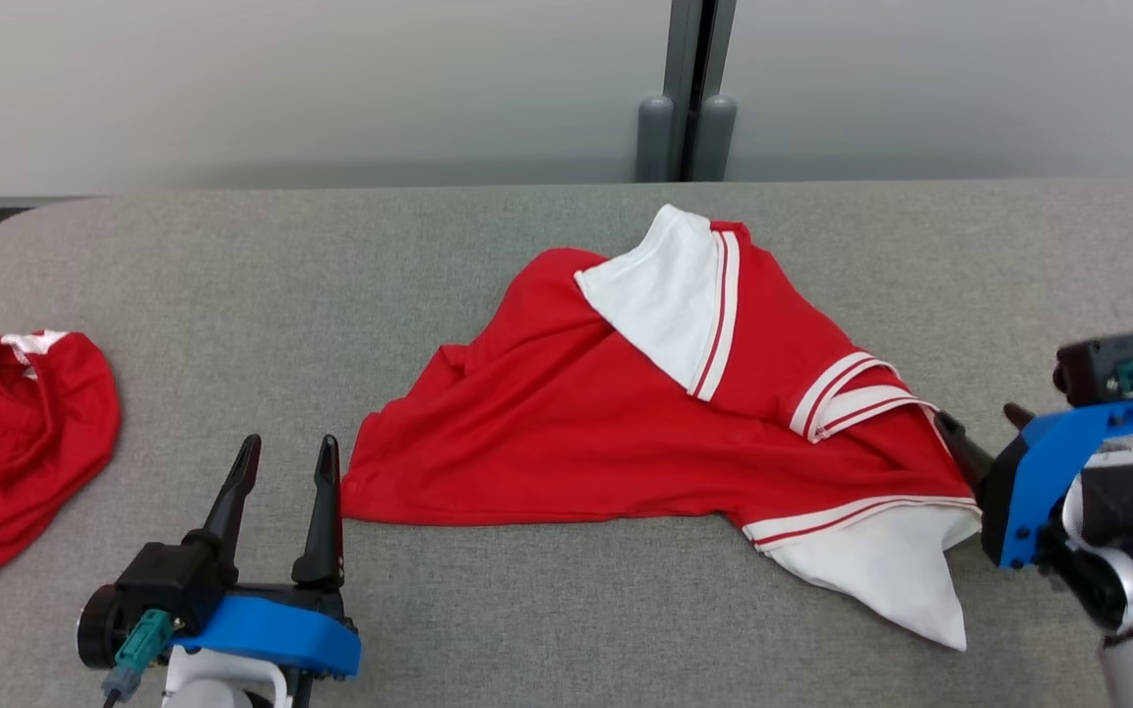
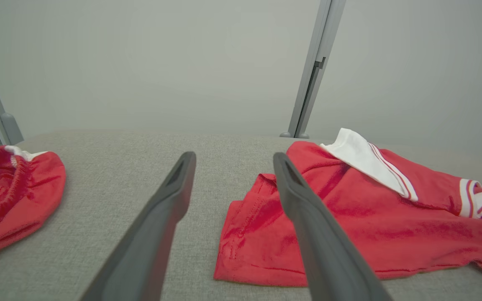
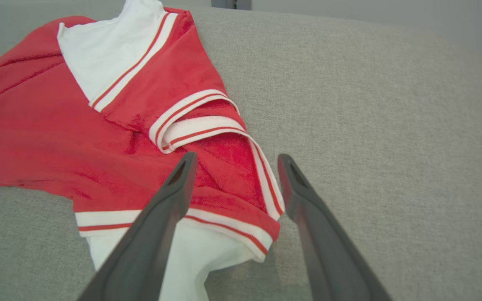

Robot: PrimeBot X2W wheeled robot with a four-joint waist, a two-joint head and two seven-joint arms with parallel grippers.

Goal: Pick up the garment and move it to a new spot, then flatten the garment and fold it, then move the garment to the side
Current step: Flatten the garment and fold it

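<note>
From the head view, the left gripper [image 1: 289, 444] stands with its two dark fingers spread and nothing between them. The garment [image 1: 566, 423], a red shirt with white panels and striped trim, lies crumpled on the grey padded table [image 1: 330, 265], with its near red corner just to the right of that gripper's right finger. The right gripper [image 1: 980, 418] is also spread and empty, with its fingertips at the shirt's right edge, near the striped sleeve cuff [image 1: 852, 398]. A second red garment [image 1: 21, 442] sits bunched well off to the left of the left gripper, and a grey post [image 1: 686, 98] rises far beyond both grippers. In the left wrist view, bare table and part of the shirt show ahead between the open fingers. The shirt's folded hem corner starts just left of the right finger, so nothing blocks a reach to it. In the right wrist view, the spread fingers hang over the striped hem, with the white panel under the left finger and bare table beyond the right one. The main risk, as I judge it, is a pinch that catches only the top layer or the loose cuff. The shirt would then lift lopsided and bunch further instead of spreading. A second risk is the left arm brushing or snagging the other red garment if it swings outward. The white flap and the sleeve folded over the body will also resist flattening until they are pulled clear.
</note>
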